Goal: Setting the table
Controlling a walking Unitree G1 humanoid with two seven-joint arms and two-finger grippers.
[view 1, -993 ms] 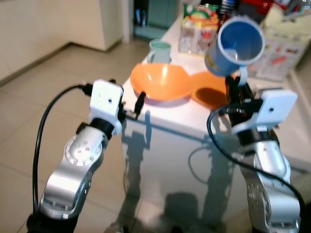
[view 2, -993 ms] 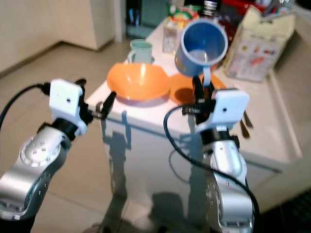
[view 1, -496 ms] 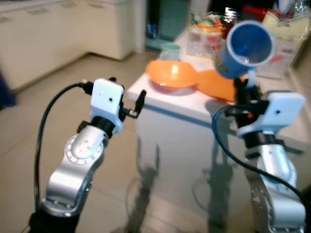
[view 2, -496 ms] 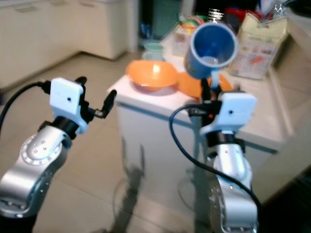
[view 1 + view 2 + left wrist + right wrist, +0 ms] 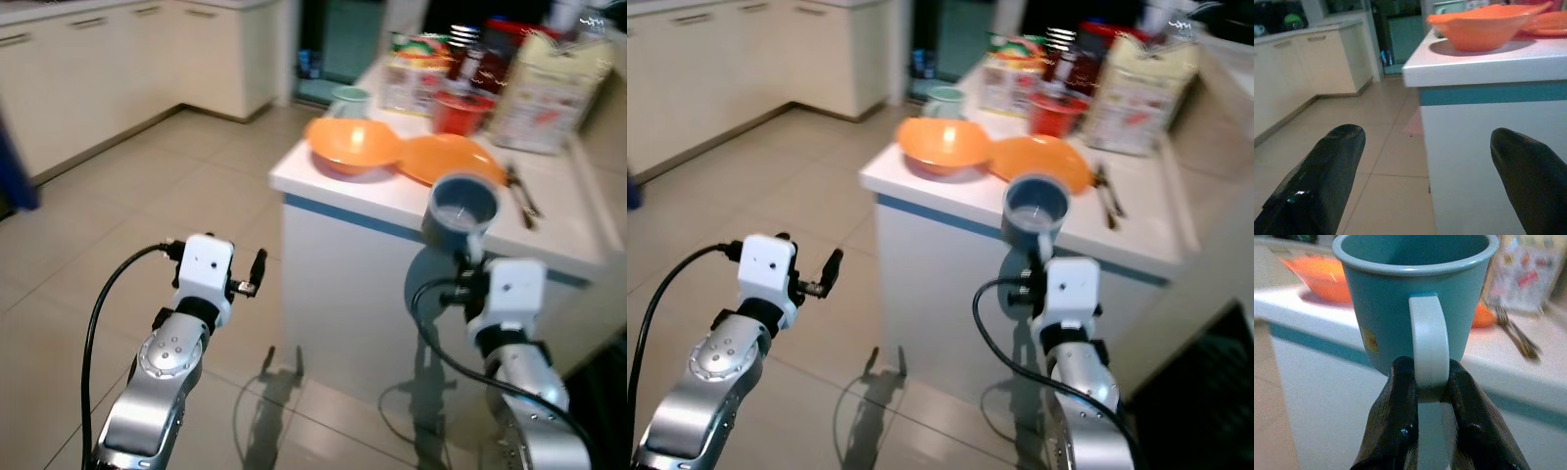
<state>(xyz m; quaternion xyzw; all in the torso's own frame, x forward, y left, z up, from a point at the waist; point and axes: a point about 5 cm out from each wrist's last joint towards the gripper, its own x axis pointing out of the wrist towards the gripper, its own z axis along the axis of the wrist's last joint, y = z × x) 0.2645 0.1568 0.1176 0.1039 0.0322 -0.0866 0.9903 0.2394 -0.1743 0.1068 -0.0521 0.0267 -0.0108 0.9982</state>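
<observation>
Two arms are showing before the white counter (image 5: 411, 211); the right gripper (image 5: 1431, 382) is clenching the handle of the blue mug (image 5: 460, 208), holding it upright (presumably so it can go down mouth-up) in the air short of the counter's near edge; the left gripper (image 5: 1425, 166) is hanging released with fingers spread wide, carrying nothing, evidently kept clear of the work; an orange bowl (image 5: 353, 145) and an orange plate (image 5: 453, 159) are sitting on the counter, a fork (image 5: 1107, 191) lying just beside the plate; the mug, in my judgement, is being carried away from them.
</observation>
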